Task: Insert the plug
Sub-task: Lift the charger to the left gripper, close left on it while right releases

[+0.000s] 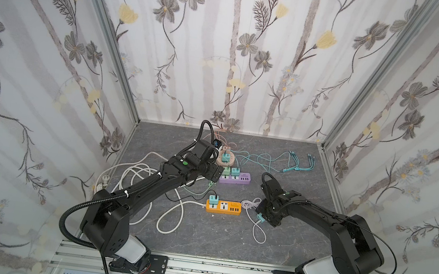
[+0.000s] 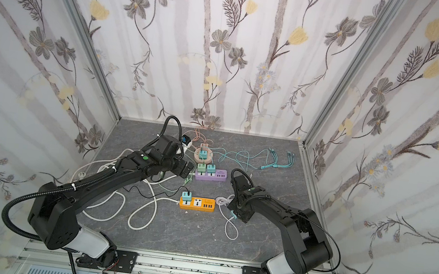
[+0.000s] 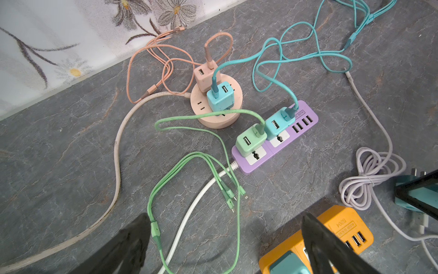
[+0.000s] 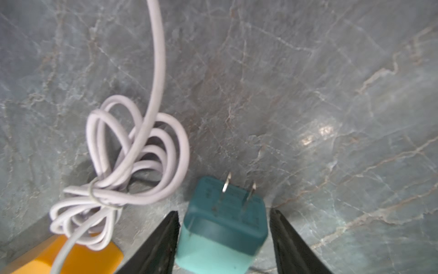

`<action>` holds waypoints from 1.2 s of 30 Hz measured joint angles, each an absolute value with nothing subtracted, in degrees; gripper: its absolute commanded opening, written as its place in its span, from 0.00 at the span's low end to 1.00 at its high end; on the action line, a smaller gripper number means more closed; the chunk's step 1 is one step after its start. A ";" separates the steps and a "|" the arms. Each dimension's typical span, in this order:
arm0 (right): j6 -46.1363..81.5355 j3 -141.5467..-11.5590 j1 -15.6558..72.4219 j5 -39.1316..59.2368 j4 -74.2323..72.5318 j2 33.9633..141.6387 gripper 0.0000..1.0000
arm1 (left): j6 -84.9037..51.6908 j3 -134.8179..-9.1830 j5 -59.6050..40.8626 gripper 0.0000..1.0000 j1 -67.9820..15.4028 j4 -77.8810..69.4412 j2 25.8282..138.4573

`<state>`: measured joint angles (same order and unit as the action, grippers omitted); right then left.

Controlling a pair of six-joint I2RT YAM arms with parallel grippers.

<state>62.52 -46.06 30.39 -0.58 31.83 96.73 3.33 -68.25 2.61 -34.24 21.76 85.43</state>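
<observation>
**Right claw brackets the loose plug**

On the grey desk (image 1: 228, 239), the orange power strip (image 1: 227, 208) lies near the right claw (image 4: 224, 211), its middle socket free. A coiled lilac cable (image 4: 132, 161) sits between them. The teal plug (image 4: 220, 237) lies between the part-open jaws, seemingly unclamped, prongs pointing past the fingertips. The left claw (image 3: 224, 214) hovers wide, farther off.

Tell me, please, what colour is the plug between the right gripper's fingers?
The plug is teal, darker on its pronged face; the right wrist view shows it best.
</observation>
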 measured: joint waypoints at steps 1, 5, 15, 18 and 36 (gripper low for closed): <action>62.50 -46.09 30.35 -0.43 31.73 96.88 0.54 | 3.51 -68.29 2.68 1.00 -34.30 22.04 85.43; 62.30 -46.09 30.37 0.05 31.14 96.40 0.36 | 3.60 -69.56 3.75 1.00 -34.94 24.03 85.58; 46.92 -47.64 33.47 -6.59 30.35 84.14 0.26 | 0.16 -76.07 -2.96 1.00 -37.80 27.70 88.73; 36.49 -47.42 34.54 -7.94 28.08 79.59 0.25 | -1.96 -79.00 -9.32 0.97 -38.87 28.05 90.06; -18.98 -32.56 38.54 1.65 0.34 58.92 0.27 | -11.35 -86.13 -34.68 0.66 -42.81 32.97 93.86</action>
<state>-18.98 -32.56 38.54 1.65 0.34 58.92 -11.35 -86.13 -34.68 -42.81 32.97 93.86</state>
